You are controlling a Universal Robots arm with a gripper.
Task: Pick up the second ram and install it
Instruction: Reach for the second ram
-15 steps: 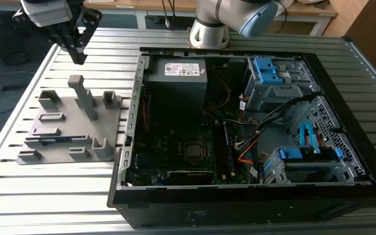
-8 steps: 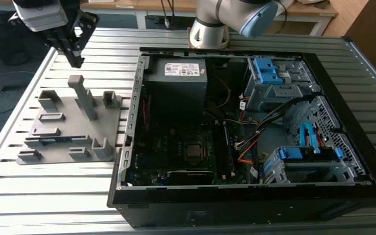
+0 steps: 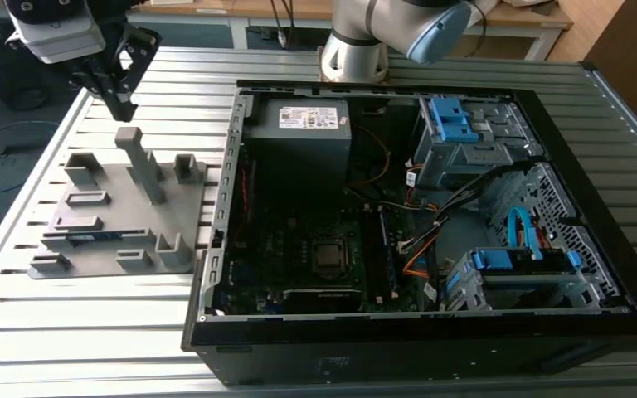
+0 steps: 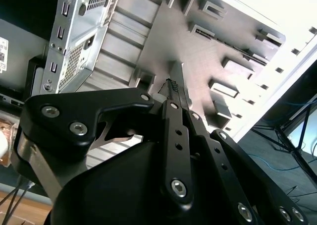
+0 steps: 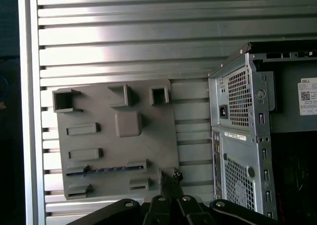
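Here, the end effector (image 3: 123, 110) hangs closed and empty at the exterior view's upper left; the second ram (image 3: 89, 238) stands edge-up in a slot of the grey fixture plate (image 3: 119, 217), likely for easy gripping.

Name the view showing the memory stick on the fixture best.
First wrist view: the second ram runs full-length, unobstructed, across the fixture plate. Exterior view shows it small, low among the plate's raised blocks. Second wrist view: cannot tell.

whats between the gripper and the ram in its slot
In the exterior view, a tall grey post on the plate stands between the gripper and the ram.
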